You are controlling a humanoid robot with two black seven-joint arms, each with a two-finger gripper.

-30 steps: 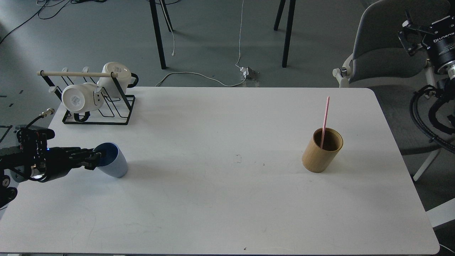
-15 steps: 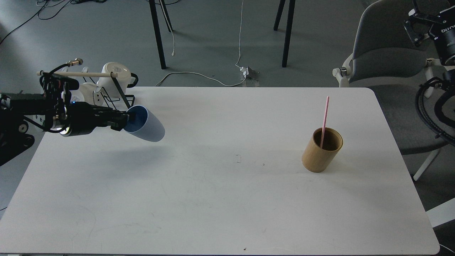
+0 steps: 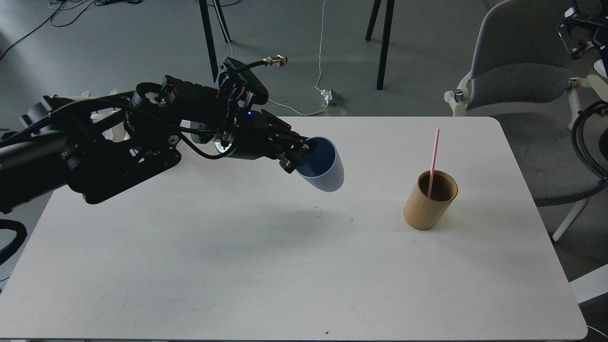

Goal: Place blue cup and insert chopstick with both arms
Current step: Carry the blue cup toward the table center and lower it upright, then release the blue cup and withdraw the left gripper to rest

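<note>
Left gripper point(image 3: 304, 153) clamped on blue cup point(image 3: 322, 165), aloft over white table point(image 3: 266, 266); chopstick point(image 3: 433, 162) upright in bamboo holder point(image 3: 430, 200), well apart to the right.

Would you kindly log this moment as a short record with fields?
blue cup: held above the table, tilted, mouth toward the camera
left end effector: shut on the cup's rim
chopstick: pink, standing in the bamboo holder
bamboo holder: upright, right part of the table
right end effector: top right corner, state unclear
</note>
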